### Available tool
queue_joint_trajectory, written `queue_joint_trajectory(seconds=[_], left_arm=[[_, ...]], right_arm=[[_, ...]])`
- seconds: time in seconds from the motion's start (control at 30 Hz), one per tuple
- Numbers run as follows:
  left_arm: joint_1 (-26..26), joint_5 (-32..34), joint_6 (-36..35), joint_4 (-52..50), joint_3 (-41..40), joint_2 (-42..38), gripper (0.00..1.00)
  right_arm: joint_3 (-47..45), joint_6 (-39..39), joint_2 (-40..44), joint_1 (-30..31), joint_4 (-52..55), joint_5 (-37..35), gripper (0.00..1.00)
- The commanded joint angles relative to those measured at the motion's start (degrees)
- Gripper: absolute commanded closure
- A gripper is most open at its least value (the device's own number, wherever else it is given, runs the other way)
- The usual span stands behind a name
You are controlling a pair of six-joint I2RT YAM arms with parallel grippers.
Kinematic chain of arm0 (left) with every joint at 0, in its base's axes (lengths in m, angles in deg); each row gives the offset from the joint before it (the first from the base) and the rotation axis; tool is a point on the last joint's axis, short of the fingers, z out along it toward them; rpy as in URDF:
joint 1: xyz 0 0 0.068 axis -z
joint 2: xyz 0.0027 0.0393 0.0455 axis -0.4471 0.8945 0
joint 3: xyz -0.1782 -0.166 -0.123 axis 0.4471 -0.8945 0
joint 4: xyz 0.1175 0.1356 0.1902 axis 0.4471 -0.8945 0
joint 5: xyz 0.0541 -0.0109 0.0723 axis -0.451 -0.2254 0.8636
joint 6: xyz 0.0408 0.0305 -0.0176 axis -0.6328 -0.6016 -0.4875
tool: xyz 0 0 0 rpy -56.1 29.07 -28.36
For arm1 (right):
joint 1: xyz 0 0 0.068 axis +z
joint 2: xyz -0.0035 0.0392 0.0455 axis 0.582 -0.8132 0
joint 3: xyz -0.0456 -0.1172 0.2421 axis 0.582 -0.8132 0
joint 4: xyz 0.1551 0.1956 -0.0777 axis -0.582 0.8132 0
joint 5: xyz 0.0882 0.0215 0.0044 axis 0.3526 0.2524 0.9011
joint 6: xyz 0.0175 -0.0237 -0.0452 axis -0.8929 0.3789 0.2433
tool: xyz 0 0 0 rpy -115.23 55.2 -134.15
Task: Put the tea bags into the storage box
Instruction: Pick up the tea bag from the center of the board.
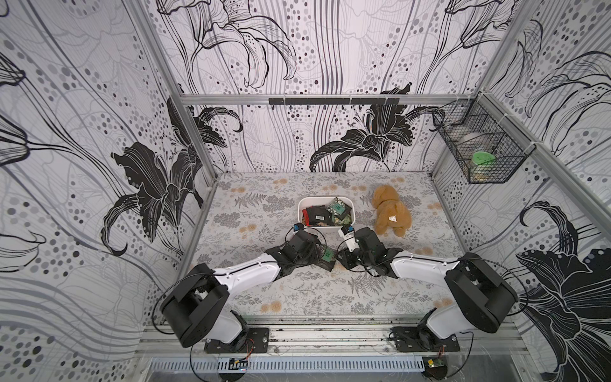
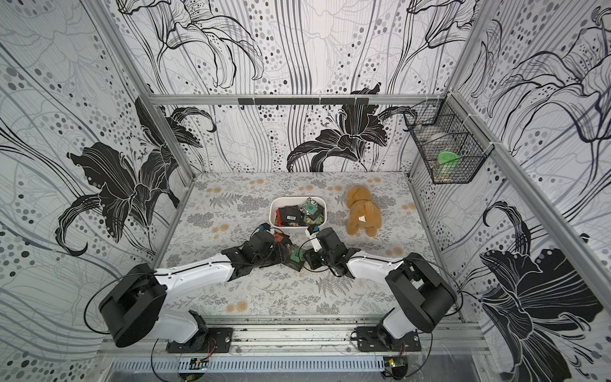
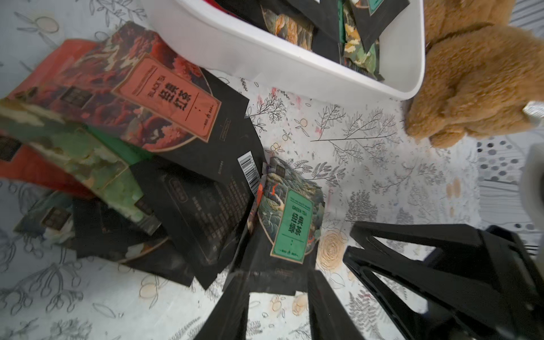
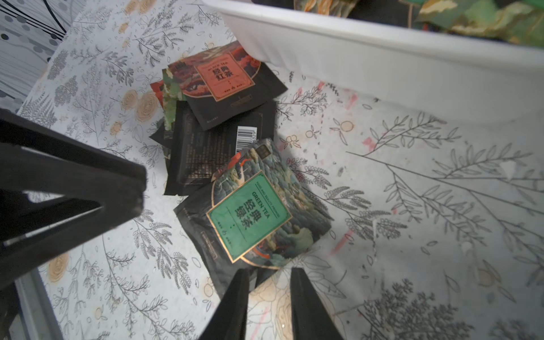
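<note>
Both arms meet in the middle of both top views, just below the storage box (image 1: 301,211). The box sits a little above centre with a heap of tea bags (image 1: 325,213) lying inside it.

Between the two wrists a green tea sachet (image 4: 250,217) lies tilted, one end propped on the pile of loose sachets (image 3: 123,188). That pile is spread over the flowered tablecloth (image 1: 258,211) beside the box's near wall. On top of it is a red-labelled black tea sachet (image 3: 167,100), right up against the box wall, and under that a barcode sachet (image 3: 248,170) lies face down.

The left gripper (image 3: 278,290) is at the lower centre of its wrist view. Its jaws stand apart with the green sachet's black end in the gap, and whether they grip it I cannot tell.

The right gripper (image 4: 270,276) is at the bottom centre of its wrist view. Its jaws are narrowly spread, a corner of the same sachet pokes between them, and tablecloth shows through the gap.

A tan plush dog (image 1: 391,211) lies near the box on its right. A black wire basket (image 1: 479,148) hangs on the wall at upper right.
</note>
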Motion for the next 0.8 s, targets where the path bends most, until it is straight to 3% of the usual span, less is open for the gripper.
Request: queue_joint_trajectory(seconds=[0.0,0.43,0.77], left_arm=[[0.2,0.6,-2.1,1.6,3.7,3.3,0.7],[0.1,4.1,-5.6,-1.9,8.9,11.3,0.7],[0.0,2.7,-5.5,-0.7,9.0,13.0,0.7]], right_arm=[[2.2,0.1,-1.5,-0.1,2.4,0.6,0.72],[4.5,0.4,-5.8,0.0,3.8,0.9,0.76],[5.8,0.5,-7.8,-0.1,4.6,0.7,0.77]])
